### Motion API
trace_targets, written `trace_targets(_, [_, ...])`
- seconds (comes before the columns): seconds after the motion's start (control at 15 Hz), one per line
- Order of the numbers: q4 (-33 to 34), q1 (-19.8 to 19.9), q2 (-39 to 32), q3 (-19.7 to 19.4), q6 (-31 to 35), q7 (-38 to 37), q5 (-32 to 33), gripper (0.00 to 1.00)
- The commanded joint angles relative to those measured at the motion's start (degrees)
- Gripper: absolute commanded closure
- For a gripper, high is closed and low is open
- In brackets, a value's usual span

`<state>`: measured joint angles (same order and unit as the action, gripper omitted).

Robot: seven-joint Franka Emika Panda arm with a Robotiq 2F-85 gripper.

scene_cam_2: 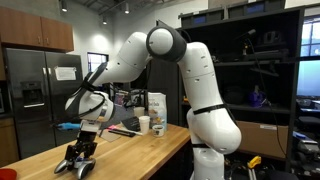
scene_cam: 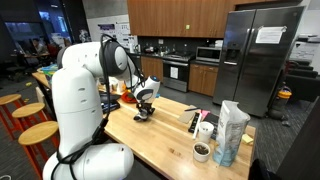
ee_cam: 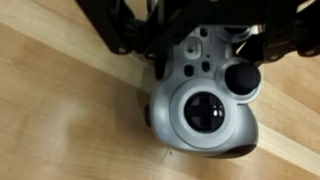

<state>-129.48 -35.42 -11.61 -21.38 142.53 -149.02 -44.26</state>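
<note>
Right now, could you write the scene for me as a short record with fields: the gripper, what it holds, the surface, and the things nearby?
gripper: gripper, low at the table, jaws partly open around the controller
held thing: game controller, silver-white with a black thumbstick, gripped at its upper end in the wrist view
surface: wooden table
contact with table: cannot tell whether the controller rests on the wood or is just above it
nearby: white bag and small cup, standing apart from the gripper
background: refrigerator, stools
</note>
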Motion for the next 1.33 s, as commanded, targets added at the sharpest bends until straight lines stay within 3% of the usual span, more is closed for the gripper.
trace_targets(0.0, [1.6, -9.6, -6.0, -10.2, -0.8, 0.0, -4.9, 0.55])
trace_targets(0.2, [3.1, -18.7, -9.2, -19.4, -3.7, 0.0, -9.1, 0.55])
trace_targets(0.73, [4.8, -47.8, -25.0, -50.1, -16.3, 0.0, -24.0, 0.55])
trace_targets(0.93, [3.2, -54.6, -33.5, -57.9, -20.8, 0.0, -26.8, 0.55])
trace_targets(1.27, [4.4, -58.7, -49.0, -66.4, -34.1, 0.0, -29.5, 0.55])
